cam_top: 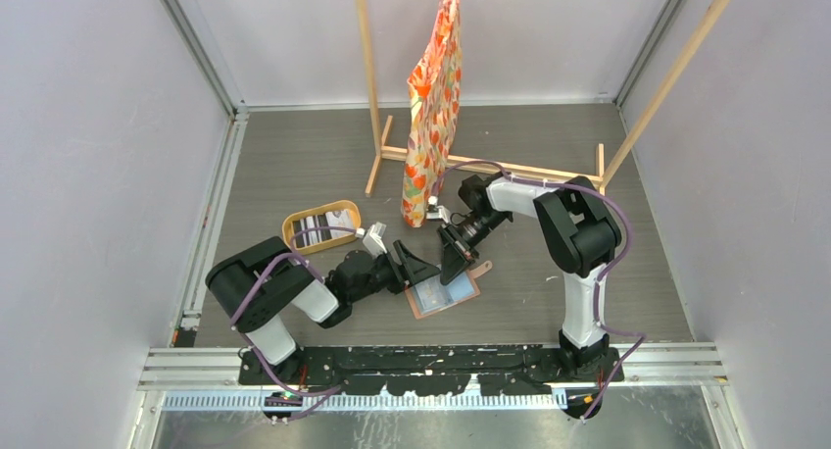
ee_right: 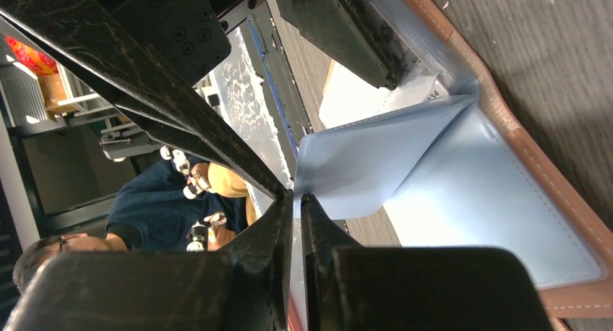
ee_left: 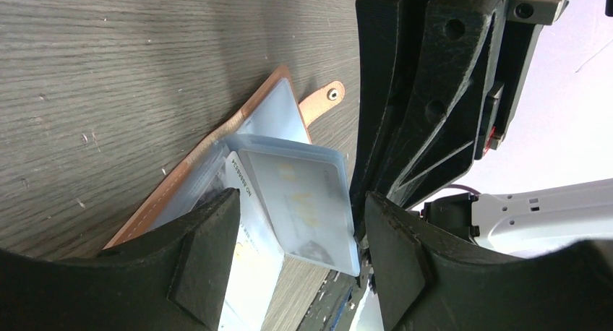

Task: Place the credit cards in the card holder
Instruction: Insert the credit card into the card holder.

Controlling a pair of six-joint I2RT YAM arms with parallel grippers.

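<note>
Past the tray [cam_top: 287, 230] of spare credit cards [cam_top: 318, 224], the left gripper [ee_left: 300, 208], fingers apart, hovers over a white card [ee_left: 249, 233] half seated in the card holder [cam_top: 446, 294] lying open on the table [cam_top: 294, 155], its grey-blue sleeve [ee_right: 376, 157] pinched up by the right gripper [ee_right: 296, 201]; next, probably, nudging that card home.

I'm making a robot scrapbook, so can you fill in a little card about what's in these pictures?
wallet: lying open between both tools
right tool: shut, pinching a clear sleeve of the wallet
left tool: open, above the wallet
white card: on the wallet, under the lifted sleeve
tray: left of the wallet, cards inside
</note>
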